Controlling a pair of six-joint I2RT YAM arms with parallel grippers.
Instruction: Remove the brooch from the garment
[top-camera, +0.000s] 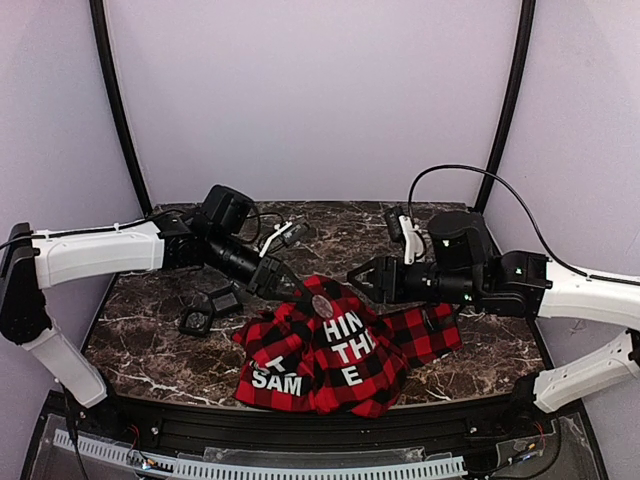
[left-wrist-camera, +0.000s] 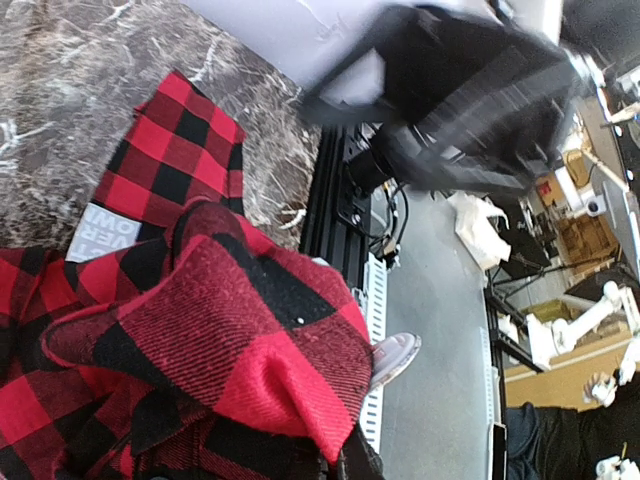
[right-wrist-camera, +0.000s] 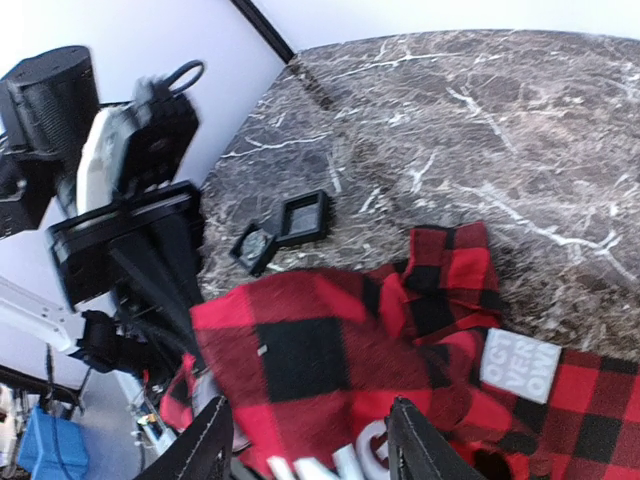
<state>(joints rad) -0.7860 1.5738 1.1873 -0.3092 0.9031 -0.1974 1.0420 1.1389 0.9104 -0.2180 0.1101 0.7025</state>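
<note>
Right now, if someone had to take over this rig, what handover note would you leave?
Left hand: shut, apparently pinching a raised fold of the garment at its far-left edge.
Right hand: open, holding nothing, poised over the cloth from the right.
Brooch: on the garment's top fold, between the two hands.
Done: the cloth seems to be held by the left hand.
Left: the brooch is not yet off. Probably close the right hand on it and pull it free while the left holds the cloth.
</note>
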